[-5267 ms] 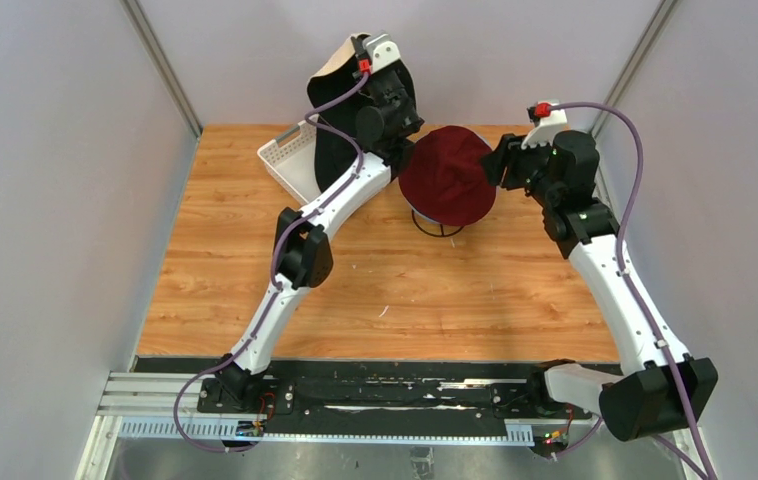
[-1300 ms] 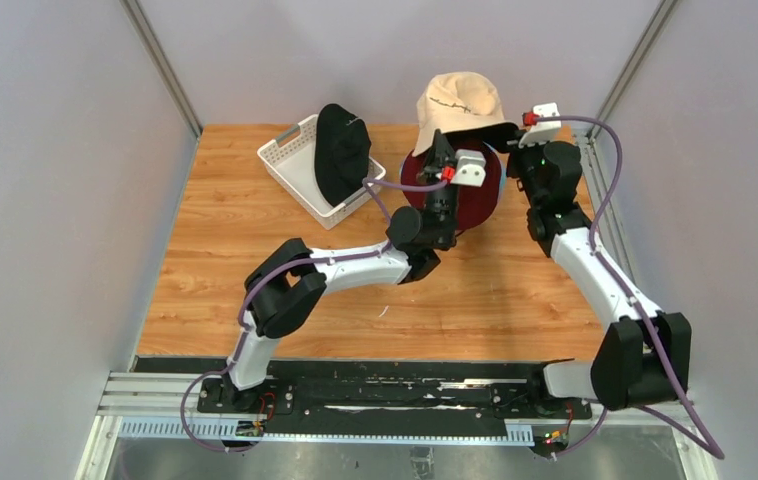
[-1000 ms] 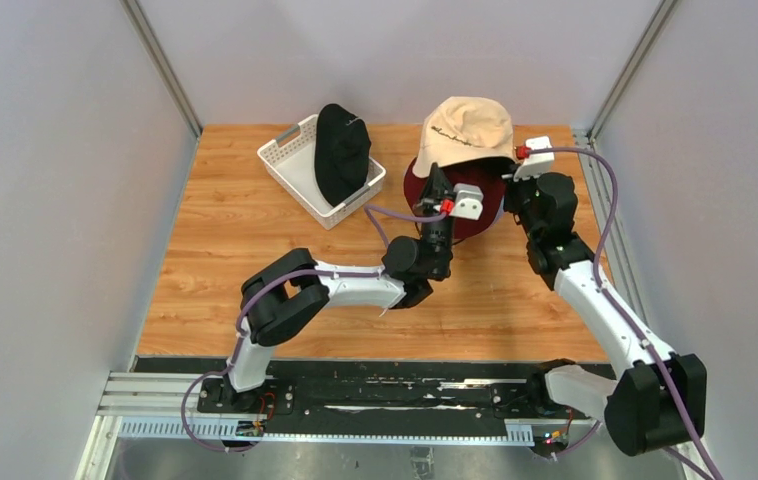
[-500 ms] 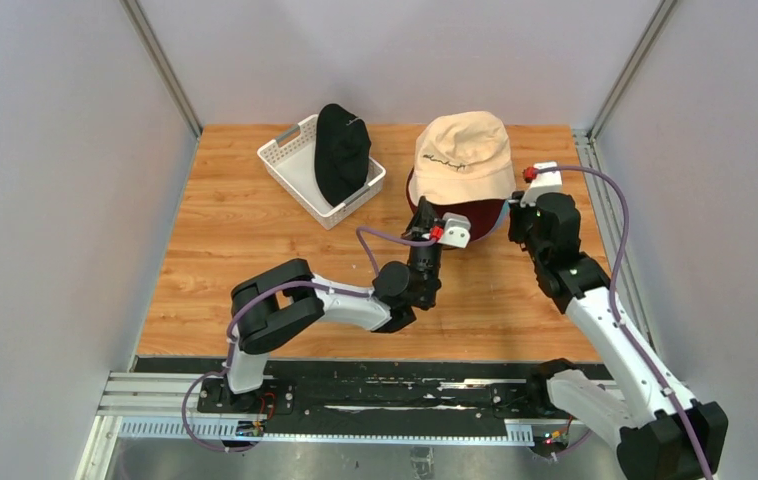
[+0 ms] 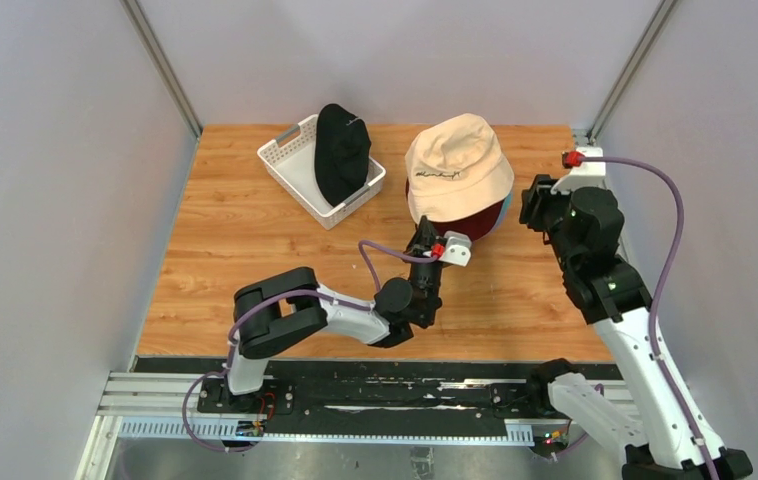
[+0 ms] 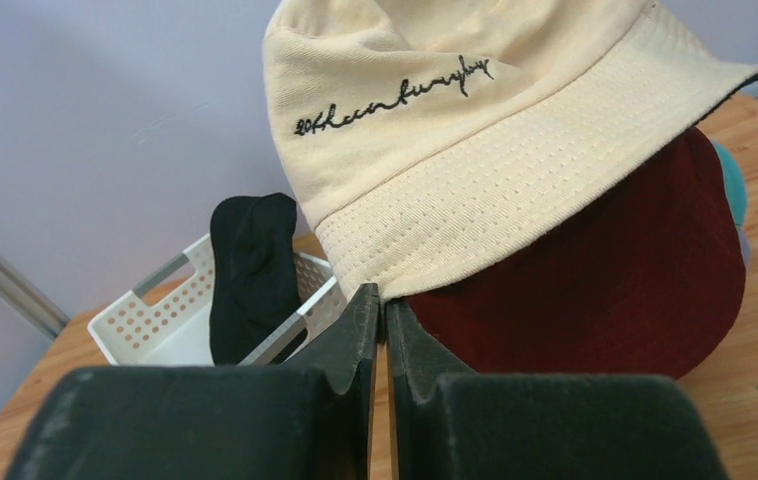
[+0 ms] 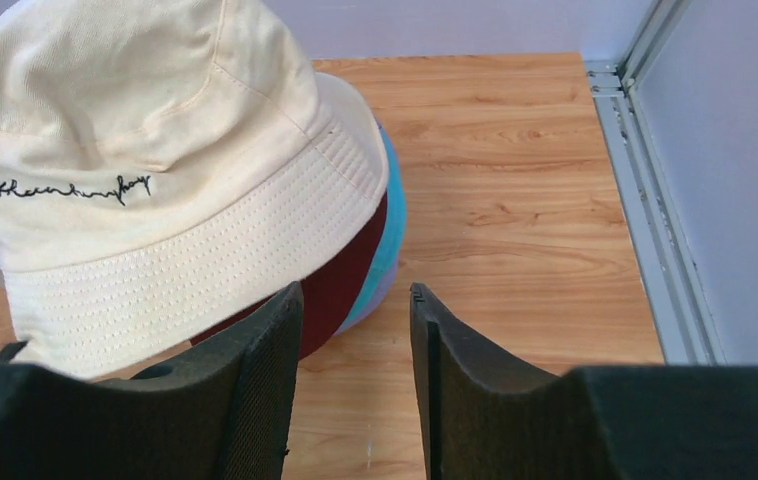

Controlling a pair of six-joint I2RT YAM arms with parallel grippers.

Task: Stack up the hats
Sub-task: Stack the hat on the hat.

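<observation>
The beige hat point(image 5: 458, 160) point(image 6: 475, 120) point(image 7: 135, 150) sits on top of the dark red hat point(image 5: 482, 218) point(image 6: 605, 290) point(image 7: 340, 285). Below them peek a teal brim point(image 7: 392, 235) and a lavender edge point(image 7: 370, 312). A black hat point(image 5: 340, 155) point(image 6: 250, 270) stands in the white basket. My left gripper point(image 5: 423, 233) point(image 6: 380, 297) is just in front of the beige brim, jaws all but together with its edge between them. My right gripper point(image 5: 531, 200) point(image 7: 353, 295) hovers right of the stack, open, with bare wood between its fingers.
The white lattice basket point(image 5: 290, 160) point(image 6: 145, 320) sits at the back left of the wooden table. A metal rail point(image 7: 645, 200) and grey walls close the table's right and back sides. Both arms reach in from the near edge.
The beige hat has dropped onto the dark red hat. My right gripper has let go, opened and drawn back to the right. My left gripper has pulled back toward the near edge.
</observation>
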